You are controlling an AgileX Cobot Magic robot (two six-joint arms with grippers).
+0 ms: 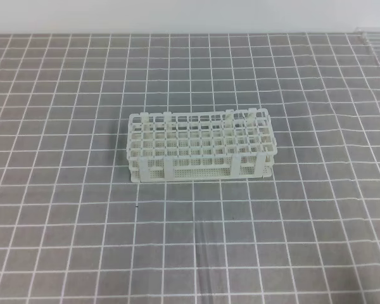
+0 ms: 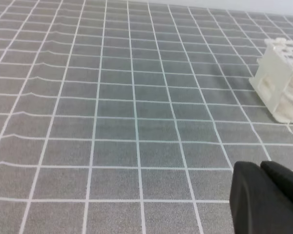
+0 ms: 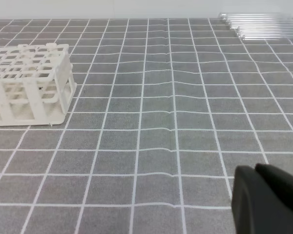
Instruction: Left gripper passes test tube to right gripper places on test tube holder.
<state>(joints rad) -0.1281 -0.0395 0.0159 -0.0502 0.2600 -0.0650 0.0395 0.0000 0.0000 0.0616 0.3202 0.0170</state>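
The white test tube holder [image 1: 200, 147] stands upright in the middle of the grey checked cloth, and I see no tube in its holes. Several clear test tubes [image 3: 261, 25] lie side by side at the far right edge of the cloth, also seen in the high view as test tubes [image 1: 375, 40]. Only a dark bit of my right arm shows in the high view, at the bottom right edge. In the left wrist view, my left gripper [image 2: 260, 166] is shut and empty, low over bare cloth, with the holder [image 2: 282, 80] ahead to its right. My right gripper [image 3: 255, 168] is shut and empty, with the holder [image 3: 28, 83] ahead to its left.
The grey cloth [image 1: 82, 209] with a white grid covers the whole table, and it has a faint fold line [image 3: 172, 122] running front to back. A pale wall borders the far edge.
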